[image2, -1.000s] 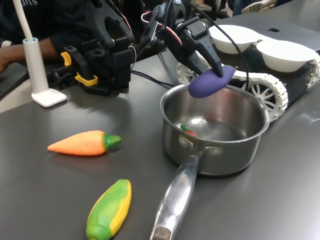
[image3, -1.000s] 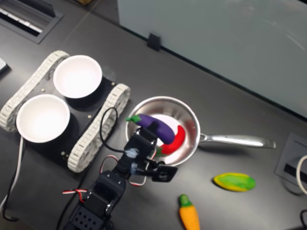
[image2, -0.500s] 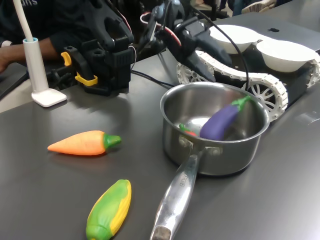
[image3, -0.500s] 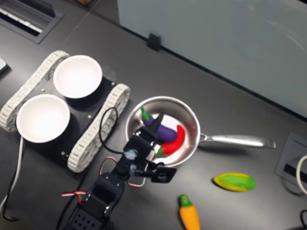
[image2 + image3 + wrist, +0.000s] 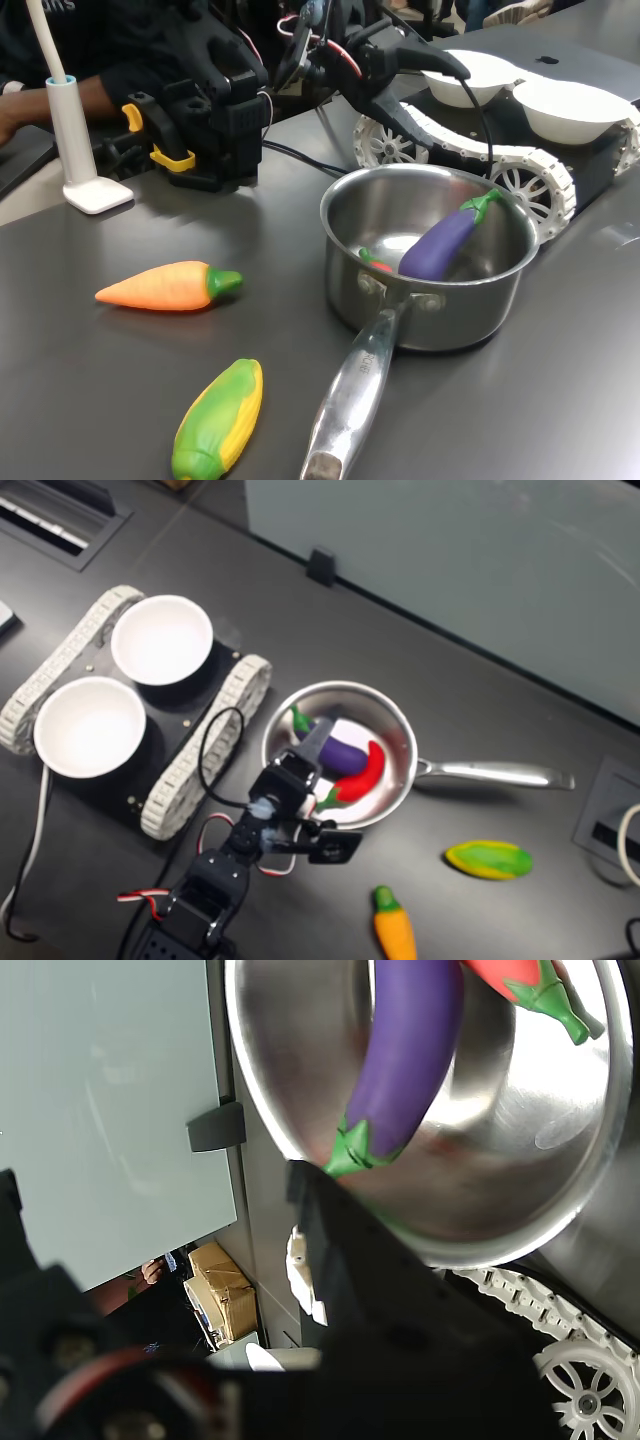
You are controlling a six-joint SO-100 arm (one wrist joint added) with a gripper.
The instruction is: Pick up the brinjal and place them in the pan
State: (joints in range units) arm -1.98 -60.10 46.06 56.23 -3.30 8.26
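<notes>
Corn (image 5: pixel 218 416): nearest in the first exterior view, lying on the dark table (image 5: pixel 120 370).
Carrot (image 5: pixel 168 286): beyond the corn, apart from it.
Pan (image 5: pixel 430 262): at the first exterior view's right, handle toward the camera.
Brinjal (image 5: pixel 444 240): inside the pan, leaning on the far wall, stem up; a red chilli (image 5: pixel 360 774) lies beside it.
Gripper (image 5: pixel 440 72): above the pan's far rim, holding nothing; its jaws are wide open.
White bowls (image 5: pixel 520 85): farthest, on a tracked vehicle (image 5: pixel 500 165).

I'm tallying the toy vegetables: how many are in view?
4: the brinjal and a red chilli in the pan; a carrot and corn on the table.
</notes>
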